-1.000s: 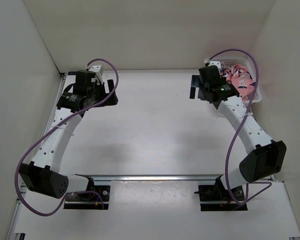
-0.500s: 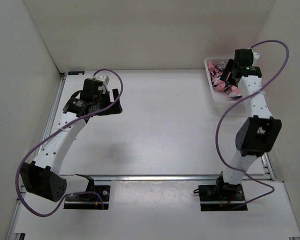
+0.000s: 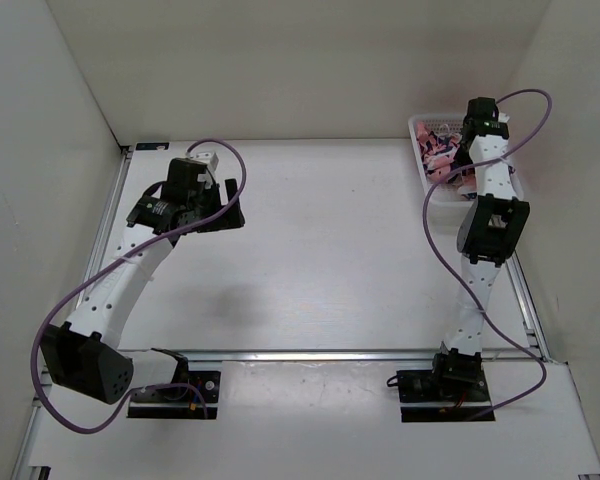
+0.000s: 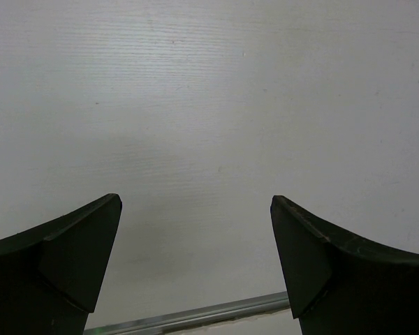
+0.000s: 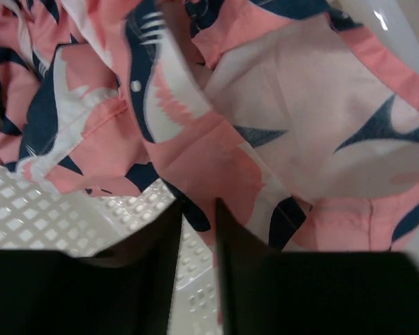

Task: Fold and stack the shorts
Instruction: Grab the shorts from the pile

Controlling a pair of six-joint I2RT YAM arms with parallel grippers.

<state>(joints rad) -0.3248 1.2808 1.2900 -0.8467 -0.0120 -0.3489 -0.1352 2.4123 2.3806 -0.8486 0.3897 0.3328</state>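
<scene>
**Right arm straightens over the basket; shorts not yet lifted**

Right arm's elbow has drawn in from the right wall and the limb now runs almost straight up the right side, with its wrist above the far right corner. The left arm has shifted only slightly in that time. The right end effector (image 5: 197,207) points down into the white mesh basket (image 3: 417,125), where the shorts (image 5: 223,132) lie crumpled in a heap. Its fingers are drawn almost together with only a thin slit between them, and basket mesh shows through that slit. A pink edge of the cloth lies right at the tips, but I cannot tell whether any of it is caught. The left end effector (image 4: 194,200) hangs spread wide over the bare surface (image 4: 209,77) at the far left, well apart from the basket.

The shorts look thin, light and limp. They should weigh almost nothing, drape from any pinch, and trail or snag on the mesh wall as they come out. A stitched hem or the doubled waistband would likely give the firmest hold, since a single loose layer may slip free. One such pink hem runs across the near right of the wrist view, just beside the fingers. Once lifted, the cloth will probably bunch, so spreading it flat should need both arms.
</scene>
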